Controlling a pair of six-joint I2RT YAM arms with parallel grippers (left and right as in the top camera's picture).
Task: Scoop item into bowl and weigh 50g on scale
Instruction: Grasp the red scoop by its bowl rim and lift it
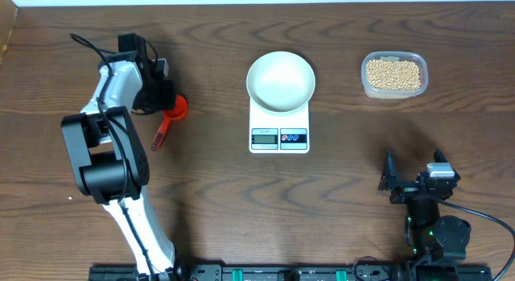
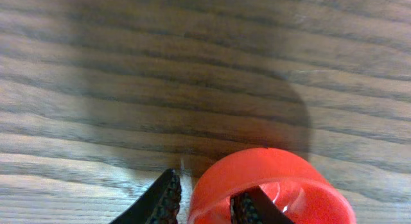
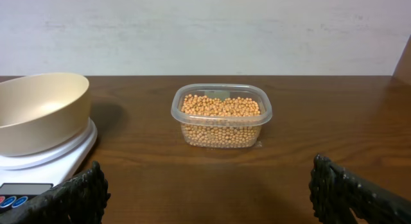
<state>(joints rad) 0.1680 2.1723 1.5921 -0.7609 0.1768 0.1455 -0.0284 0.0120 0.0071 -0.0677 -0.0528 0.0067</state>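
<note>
1. The left gripper straddles the cup wall of a red scoop at the tabletop's left; whether it pinches the wall cannot be told.
2. The right gripper stands spread wide, holding nothing, at near right.
3. Beans fill a clear tub at far right.
4. The white bowl sits on the scale, centre.
</note>
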